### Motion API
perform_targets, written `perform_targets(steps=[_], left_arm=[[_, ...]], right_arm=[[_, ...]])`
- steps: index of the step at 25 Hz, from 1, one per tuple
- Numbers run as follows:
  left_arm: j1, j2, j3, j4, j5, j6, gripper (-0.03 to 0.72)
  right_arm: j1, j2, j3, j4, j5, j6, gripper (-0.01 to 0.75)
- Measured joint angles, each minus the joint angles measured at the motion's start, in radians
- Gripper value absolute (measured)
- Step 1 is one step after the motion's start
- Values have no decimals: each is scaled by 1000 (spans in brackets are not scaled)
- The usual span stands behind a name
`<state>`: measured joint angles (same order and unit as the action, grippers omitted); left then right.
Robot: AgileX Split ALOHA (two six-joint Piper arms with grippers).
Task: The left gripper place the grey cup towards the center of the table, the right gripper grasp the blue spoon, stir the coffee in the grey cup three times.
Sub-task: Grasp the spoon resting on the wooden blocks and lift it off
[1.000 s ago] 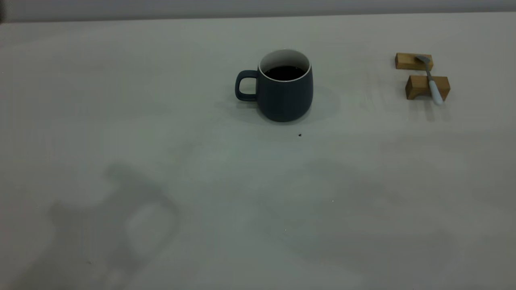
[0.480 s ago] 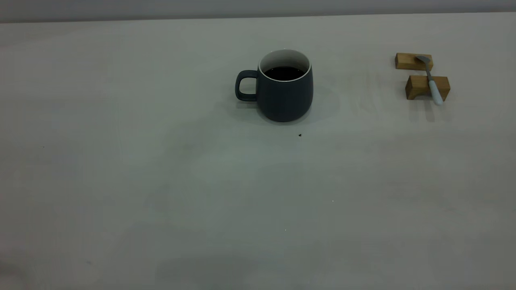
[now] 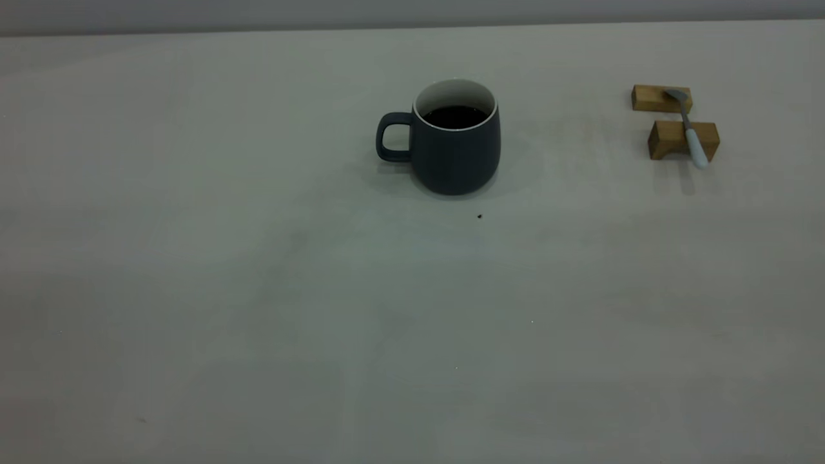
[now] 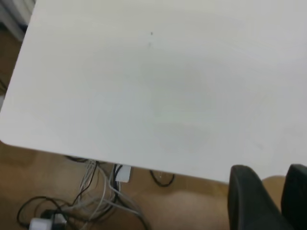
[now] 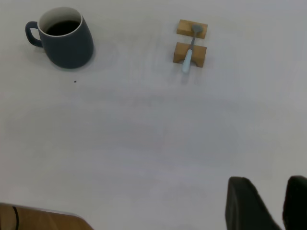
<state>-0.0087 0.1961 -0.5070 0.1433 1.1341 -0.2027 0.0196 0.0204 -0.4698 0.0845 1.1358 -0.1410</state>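
The grey cup (image 3: 454, 154) stands upright near the middle of the table (image 3: 322, 290), handle toward the left, with dark coffee (image 3: 455, 116) inside. The blue spoon (image 3: 693, 138) lies across two tan wooden blocks at the far right. Neither arm shows in the exterior view. In the right wrist view the cup (image 5: 67, 45) and spoon (image 5: 188, 60) lie far off from my right gripper (image 5: 268, 181), which is narrowly open and empty. My left gripper (image 4: 271, 170) hangs over the table's edge, narrowly open, holding nothing.
The two wooden blocks (image 3: 660, 98) (image 3: 670, 138) stand one behind the other under the spoon. A tiny dark speck (image 3: 479, 216) lies just in front of the cup. Beyond the table edge (image 4: 96, 158), cables (image 4: 96, 201) lie on a brown floor.
An arm's shadow at the table's lower left a second ago has slid off and is gone. Cup and spoon have not moved.
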Motion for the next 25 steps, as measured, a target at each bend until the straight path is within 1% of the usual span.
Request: perform_targets(steps=[5, 15, 25], left_arm=[[0, -72, 3, -11, 4, 14, 243], [0, -205, 20, -73, 0, 135, 243], [0, -215, 20, -82, 1, 142, 243]], right_arm=[[0, 0, 0, 0, 0, 0, 240], [0, 0, 0, 0, 0, 0, 240], [0, 0, 0, 0, 0, 0, 240]])
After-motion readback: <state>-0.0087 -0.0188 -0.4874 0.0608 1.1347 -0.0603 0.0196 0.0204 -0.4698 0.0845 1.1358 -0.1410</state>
